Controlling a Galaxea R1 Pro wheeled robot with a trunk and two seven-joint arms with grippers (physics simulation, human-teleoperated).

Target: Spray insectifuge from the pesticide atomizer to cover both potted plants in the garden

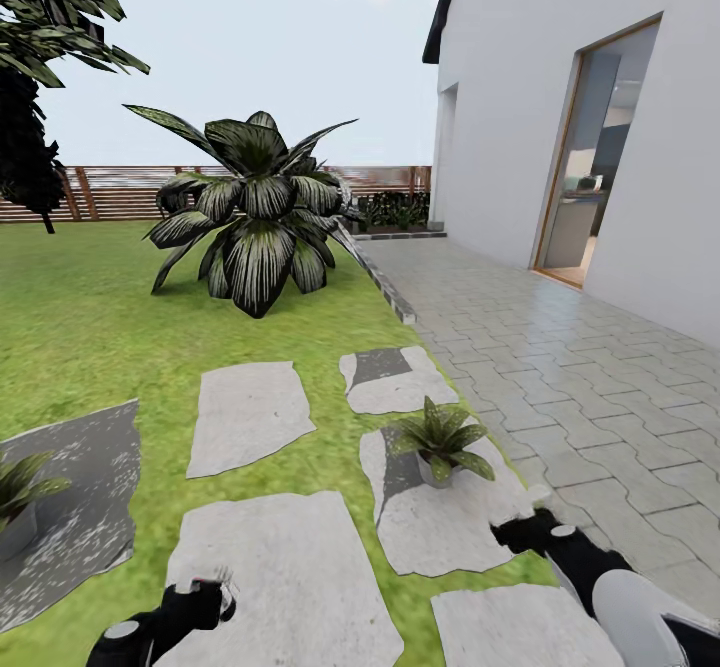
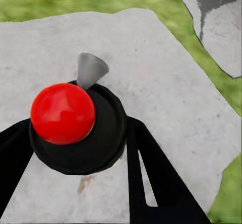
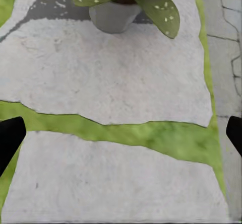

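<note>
Down at the left hand [image 1: 200,602]: closed on the pesticide atomizer [image 2: 63,113], with its red top and grey nozzle.
Right hand [image 1: 515,532]: wide open, holding nothing.
Near potted plant [image 1: 440,442]: on a stone slab [image 1: 450,537], at 11 o'clock from the right hand.
Other potted plant [image 1: 15,507]: at 10 o'clock from the left hand, by the grass.
Step now: I think it is getting ready to spray.
Next move: point the nozzle at a plant's leaves and squeeze.
</note>
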